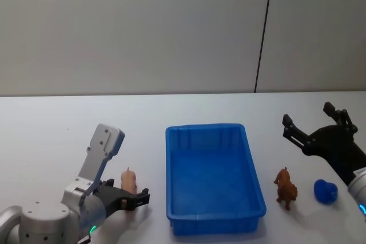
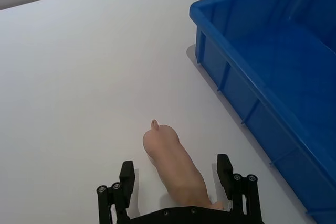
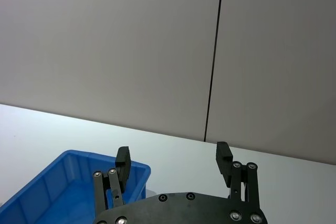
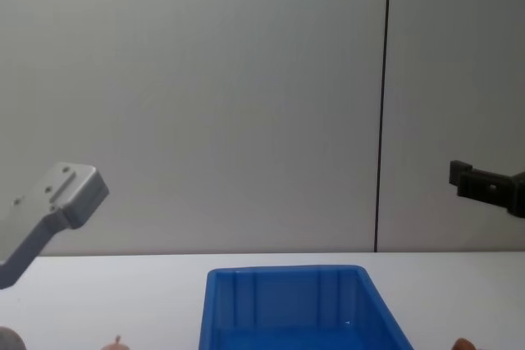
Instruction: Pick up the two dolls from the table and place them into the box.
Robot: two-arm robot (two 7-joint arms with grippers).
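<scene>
Head view: left claw [image 1: 137, 199] spread about pink doll [image 1: 129, 181], near left.
The pink doll lies on the surface [image 1: 57, 141] just left of the box [image 1: 169, 167]; brown doll [image 1: 285, 187] stands just right of it. Right claw [image 1: 307, 114], spread, hangs raised at far right.

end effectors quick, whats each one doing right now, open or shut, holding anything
Left end effector: open, straddling the pink doll on the table, not gripping it.
Right end effector: open, empty, in the air.
</scene>
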